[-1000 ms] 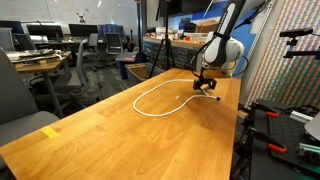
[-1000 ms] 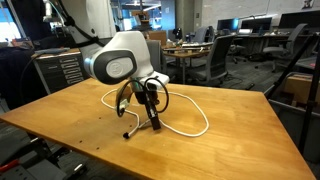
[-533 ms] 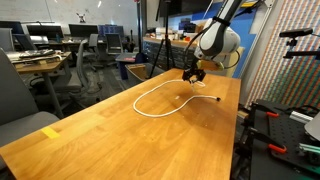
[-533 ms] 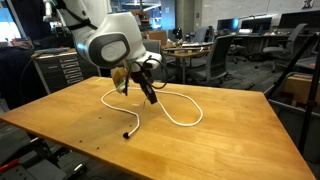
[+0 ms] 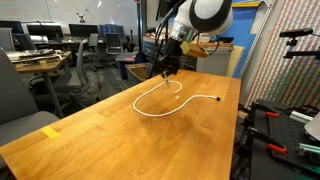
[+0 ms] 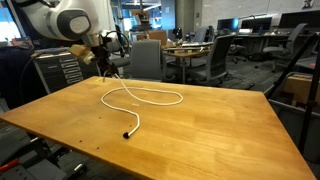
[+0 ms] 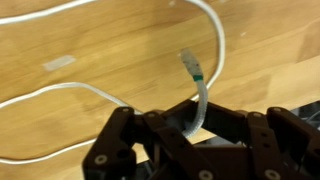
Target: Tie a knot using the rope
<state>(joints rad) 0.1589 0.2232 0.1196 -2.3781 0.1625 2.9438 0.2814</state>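
Observation:
The rope [image 5: 160, 97] is a thin white cord lying in a loose loop on the wooden table [image 5: 110, 135]; it also shows as a loop in an exterior view [image 6: 150, 97]. One dark-tipped end lies free on the table [image 5: 218, 98], also seen near the front edge [image 6: 126, 133]. My gripper [image 5: 165, 68] hangs above the table's far part, shut on the rope near its other end, lifting that part off the wood. In the wrist view the rope [image 7: 199, 95] passes up between my black fingers [image 7: 130, 135], its green-marked tip sticking out beyond them.
The table's edge [image 5: 236, 130] runs along a fabric partition with equipment beside it. Office chairs [image 6: 148, 58] and desks stand behind the table. A yellow tape mark [image 5: 50, 131] sits near the front of the table.
My gripper has risen from the table and moved back toward the far edge, carrying one rope end with it. The loop has been dragged and reshaped; the free end stays on the table.

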